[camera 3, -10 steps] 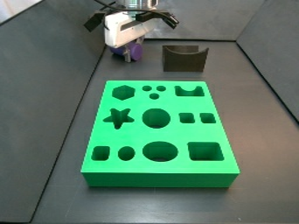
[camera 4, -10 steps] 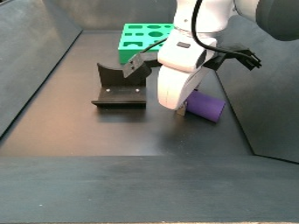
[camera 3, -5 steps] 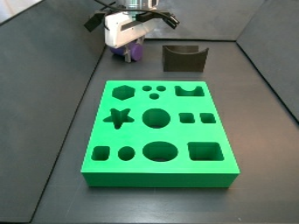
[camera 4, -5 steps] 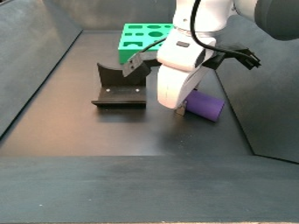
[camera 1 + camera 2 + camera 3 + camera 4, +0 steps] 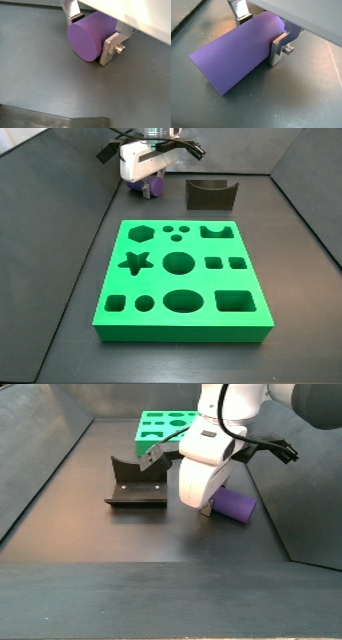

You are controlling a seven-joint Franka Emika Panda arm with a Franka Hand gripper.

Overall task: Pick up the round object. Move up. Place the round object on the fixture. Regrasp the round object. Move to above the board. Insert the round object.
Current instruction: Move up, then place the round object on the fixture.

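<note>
round object point(image 5: 234, 55), a smooth matte purple cylinder, lies on its side on the dark grey floor point(image 5: 47, 80). the gripper point(image 5: 93, 31) is low over it, and both wrist views show one flat silver finger point(image 5: 280, 47) on each side of the cylinder, closed against it. in a side view the dark notched fixture point(image 5: 136, 484) stands just beside, and the bright green board point(image 5: 185, 280) with cut-out holes is well apart.
</note>
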